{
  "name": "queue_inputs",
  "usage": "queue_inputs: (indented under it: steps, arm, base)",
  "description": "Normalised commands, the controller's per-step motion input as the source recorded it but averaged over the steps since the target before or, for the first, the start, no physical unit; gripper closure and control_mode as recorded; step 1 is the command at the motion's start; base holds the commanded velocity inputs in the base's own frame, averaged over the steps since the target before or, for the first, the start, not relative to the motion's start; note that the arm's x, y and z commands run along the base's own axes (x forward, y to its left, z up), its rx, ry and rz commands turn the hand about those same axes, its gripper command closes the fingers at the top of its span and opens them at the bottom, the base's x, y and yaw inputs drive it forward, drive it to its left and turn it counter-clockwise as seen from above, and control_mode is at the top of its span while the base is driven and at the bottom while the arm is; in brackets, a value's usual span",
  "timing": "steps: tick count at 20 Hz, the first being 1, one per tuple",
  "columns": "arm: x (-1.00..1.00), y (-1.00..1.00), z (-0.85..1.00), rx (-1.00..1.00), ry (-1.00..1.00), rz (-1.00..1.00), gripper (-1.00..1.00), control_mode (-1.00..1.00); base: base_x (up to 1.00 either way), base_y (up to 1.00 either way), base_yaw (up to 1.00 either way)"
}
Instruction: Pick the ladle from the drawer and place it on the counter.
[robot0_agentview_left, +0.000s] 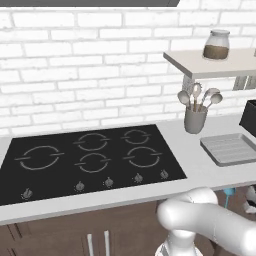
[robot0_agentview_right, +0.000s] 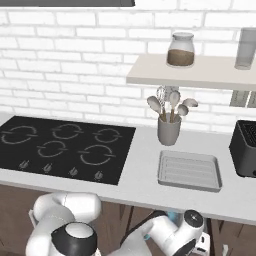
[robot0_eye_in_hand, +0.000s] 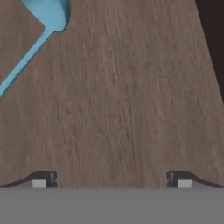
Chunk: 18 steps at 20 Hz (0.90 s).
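Gripper: fingers spread wide, nothing between them, poised over the brown wood-grain drawer floor. Ladle: light blue, bowl at the upper left corner of the hand view, handle running down-left off the frame edge; lies flat on the drawer floor, well apart from the fingertips and off to one side of them. Risk, as judged: a straight descent from here would close on bare wood, since the ladle sits outside the finger line; the thin handle lying flat may also slip or pivot if pinched off-centre, and the lift must clear the counter's front edge above the drawer. Counter: pale grey-white slab, destination, ladle not yet on it. On the counter, nearer to farther: black glass cooktop with five rings; grey ribbed tray, holding nothing; grey utensil crock holding several spoons and a whisk; black toaster at the right. Wall shelf: carries a glass jar part-filled with brown contents, and a tall clear glass.
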Motion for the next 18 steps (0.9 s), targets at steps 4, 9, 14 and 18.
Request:
queue_inputs:
  steps: [4, 9, 14, 18]
  arm:
    - [0.04, -0.11, -0.44, 0.00, 0.00, 0.00, -1.00, -1.00]
    - [0.00, -0.12, -0.42, 0.00, 0.01, 0.00, -1.00, -1.00]
    - [-0.25, -0.17, -0.54, 0.00, 0.02, 0.00, -1.00, -1.00]
    - [-0.78, -0.22, -0.63, 0.00, 0.04, 0.00, -1.00, -1.00]
  base:
    - [0.00, 0.00, 0.00]
    - [0.00, 0.00, 0.00]
    - [0.00, 0.00, 0.00]
    - [0.00, 0.00, 0.00]
